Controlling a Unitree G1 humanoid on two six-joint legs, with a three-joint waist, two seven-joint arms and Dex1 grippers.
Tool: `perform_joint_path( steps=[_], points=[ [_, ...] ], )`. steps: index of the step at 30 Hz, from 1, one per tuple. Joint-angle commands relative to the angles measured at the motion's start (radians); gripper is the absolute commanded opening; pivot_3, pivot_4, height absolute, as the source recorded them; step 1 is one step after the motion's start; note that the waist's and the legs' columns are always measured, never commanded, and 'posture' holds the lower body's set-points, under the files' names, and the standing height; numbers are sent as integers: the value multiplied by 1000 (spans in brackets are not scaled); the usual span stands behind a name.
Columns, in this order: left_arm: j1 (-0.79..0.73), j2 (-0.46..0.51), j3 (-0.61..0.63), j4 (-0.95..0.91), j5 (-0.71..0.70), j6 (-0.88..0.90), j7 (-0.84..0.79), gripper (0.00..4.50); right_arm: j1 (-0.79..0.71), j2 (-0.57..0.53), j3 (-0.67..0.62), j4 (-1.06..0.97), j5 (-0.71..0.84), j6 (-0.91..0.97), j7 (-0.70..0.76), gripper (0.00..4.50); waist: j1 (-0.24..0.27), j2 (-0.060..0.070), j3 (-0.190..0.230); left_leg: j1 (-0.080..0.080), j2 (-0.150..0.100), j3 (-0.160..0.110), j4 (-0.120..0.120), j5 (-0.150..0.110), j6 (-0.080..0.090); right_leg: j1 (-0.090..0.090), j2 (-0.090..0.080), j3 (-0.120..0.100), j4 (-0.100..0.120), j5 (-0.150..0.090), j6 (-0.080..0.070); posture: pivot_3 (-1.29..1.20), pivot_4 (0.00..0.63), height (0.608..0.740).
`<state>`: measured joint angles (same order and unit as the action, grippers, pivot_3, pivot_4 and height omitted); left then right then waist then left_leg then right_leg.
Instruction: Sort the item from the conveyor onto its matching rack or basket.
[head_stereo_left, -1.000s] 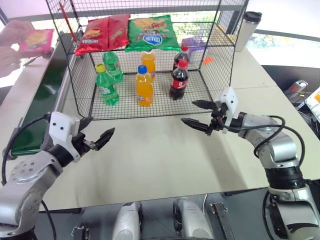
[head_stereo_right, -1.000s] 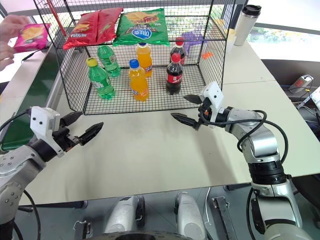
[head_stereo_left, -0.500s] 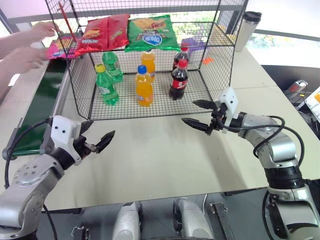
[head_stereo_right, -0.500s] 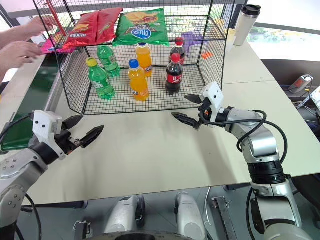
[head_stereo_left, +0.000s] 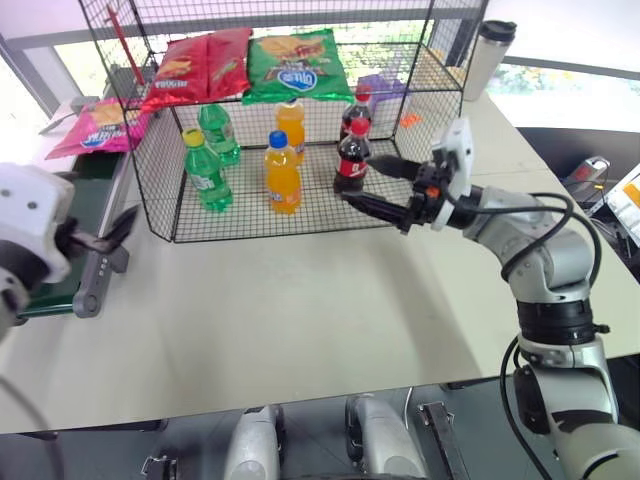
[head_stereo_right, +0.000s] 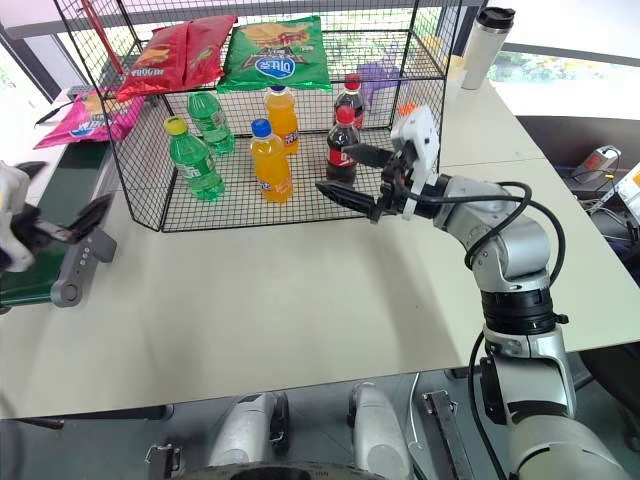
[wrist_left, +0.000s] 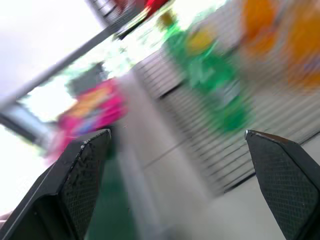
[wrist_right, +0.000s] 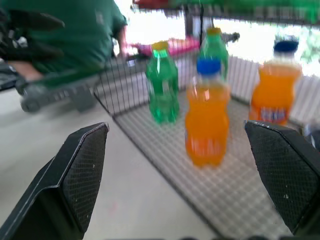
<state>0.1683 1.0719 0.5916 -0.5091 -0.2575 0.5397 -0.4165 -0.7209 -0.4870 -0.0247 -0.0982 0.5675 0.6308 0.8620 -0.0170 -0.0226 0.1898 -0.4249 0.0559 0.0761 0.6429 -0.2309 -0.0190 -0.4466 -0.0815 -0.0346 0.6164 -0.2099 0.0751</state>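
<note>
As pink bag (head_stereo_left: 95, 127) lies flat — long axis across conveyor (head_stereo_left: 60, 255) | both grippers agape

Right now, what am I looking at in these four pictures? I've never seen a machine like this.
It's a humanoid robot. Two pictures look down from its head; two look along each wrist's fingers. Its left gripper and right gripper are both open and hold nothing. On the table stands a black wire rack, with chip bags on top and drink bottles below. Left of it runs a green conveyor, carrying a pink chip bag for the robot to sort.
</note>
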Motion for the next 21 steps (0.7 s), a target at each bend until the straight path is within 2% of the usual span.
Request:
perform_joint_path(
  steps=[1,9,21],
  points=[
    [129,133,-59,120,385,-229,25,4471,-55,25,77,-51,-65,-67,-5,4500,0,1,1,0,0,1,-1,0,0,-2,0,0,0,0,0,0,150,740],
    [121,131,-149,284,685,-389,137,4471,-57,-1,115,-54,-115,-123,41,4500,3,1,0,-6,2,5,-1,-1,-3,-8,-3,1,-1,1,-1,0,150,740],
    [37,67,-206,364,765,-443,108,4471,-32,-8,108,-59,-132,-125,32,4500,3,1,0,-9,5,6,1,-1,-3,-14,1,1,5,1,-1,0,150,740]
  ],
)
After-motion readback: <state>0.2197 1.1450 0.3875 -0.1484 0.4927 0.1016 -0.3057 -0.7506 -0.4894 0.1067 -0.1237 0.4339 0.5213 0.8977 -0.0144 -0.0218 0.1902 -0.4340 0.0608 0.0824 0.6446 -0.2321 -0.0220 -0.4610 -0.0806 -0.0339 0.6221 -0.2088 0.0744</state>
